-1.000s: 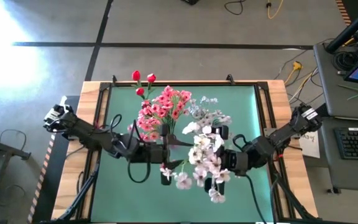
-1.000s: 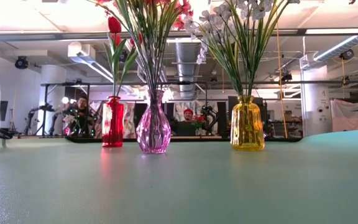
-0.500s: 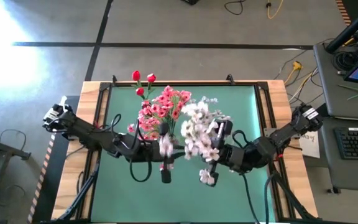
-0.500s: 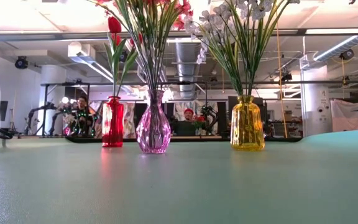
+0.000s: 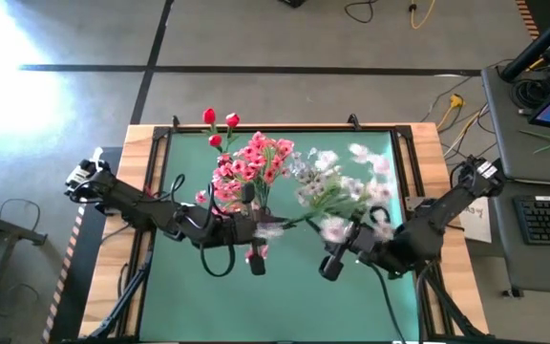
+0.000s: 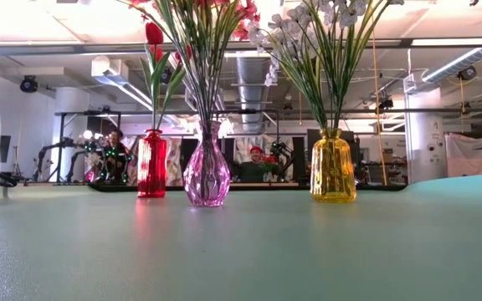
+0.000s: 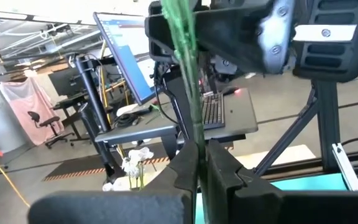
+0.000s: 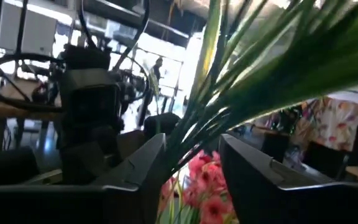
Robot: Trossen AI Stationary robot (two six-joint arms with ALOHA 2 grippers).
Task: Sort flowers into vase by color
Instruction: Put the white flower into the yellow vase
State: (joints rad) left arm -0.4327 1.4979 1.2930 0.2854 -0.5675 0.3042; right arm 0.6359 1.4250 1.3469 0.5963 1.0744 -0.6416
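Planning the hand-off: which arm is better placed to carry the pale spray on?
Left. Its gripper is shut on the stem; the right gripper has opened around the leaves.

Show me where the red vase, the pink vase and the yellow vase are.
red vase (image 6: 151, 164), low view, middle of its body.
pink vase (image 6: 207, 176), low view, its wide belly.
yellow vase (image 6: 333, 170), low view, middle of its body.
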